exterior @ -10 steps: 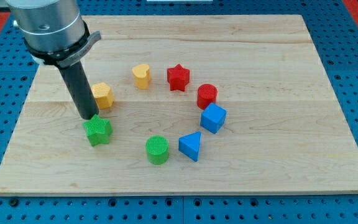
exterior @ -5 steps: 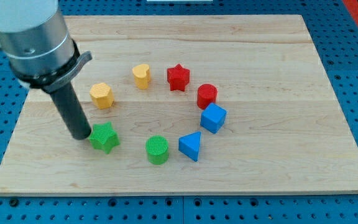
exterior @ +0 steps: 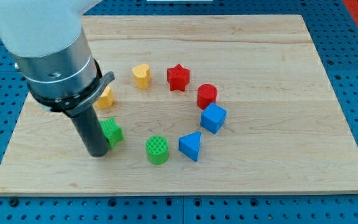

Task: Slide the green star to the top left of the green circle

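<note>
The green star (exterior: 112, 132) lies on the wooden board (exterior: 260, 56), left of and slightly above the green circle (exterior: 157, 150), and the rod hides its left part. My tip (exterior: 97, 152) rests on the board at the star's lower left, touching or nearly touching it. The arm's wide grey body stands above the rod and covers the board's upper left.
A yellow hexagon (exterior: 107, 97) sits above the star, partly hidden by the arm. A yellow heart (exterior: 142, 75), red star (exterior: 178, 77), red cylinder (exterior: 207, 95), blue cube (exterior: 213, 117) and blue triangle (exterior: 191, 145) curve round to the right of the green circle.
My tip has swung from above the star, round its left side, to its lower left. The green star has shifted a little to the right, towards the green circle.
</note>
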`<action>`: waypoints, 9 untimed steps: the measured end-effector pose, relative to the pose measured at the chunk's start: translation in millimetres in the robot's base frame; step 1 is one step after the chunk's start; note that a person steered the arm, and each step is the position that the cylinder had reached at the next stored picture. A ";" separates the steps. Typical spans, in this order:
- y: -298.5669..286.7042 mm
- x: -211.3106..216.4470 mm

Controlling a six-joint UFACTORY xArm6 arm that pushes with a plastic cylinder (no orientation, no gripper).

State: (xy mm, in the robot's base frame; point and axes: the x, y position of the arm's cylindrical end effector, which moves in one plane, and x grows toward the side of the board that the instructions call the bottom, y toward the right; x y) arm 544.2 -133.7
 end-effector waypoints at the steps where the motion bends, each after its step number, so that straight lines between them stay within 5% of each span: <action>1: 3.7 -4.2; 4: 6.3 74.4; 9: 6.7 73.6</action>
State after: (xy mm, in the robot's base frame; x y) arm 617.8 -126.9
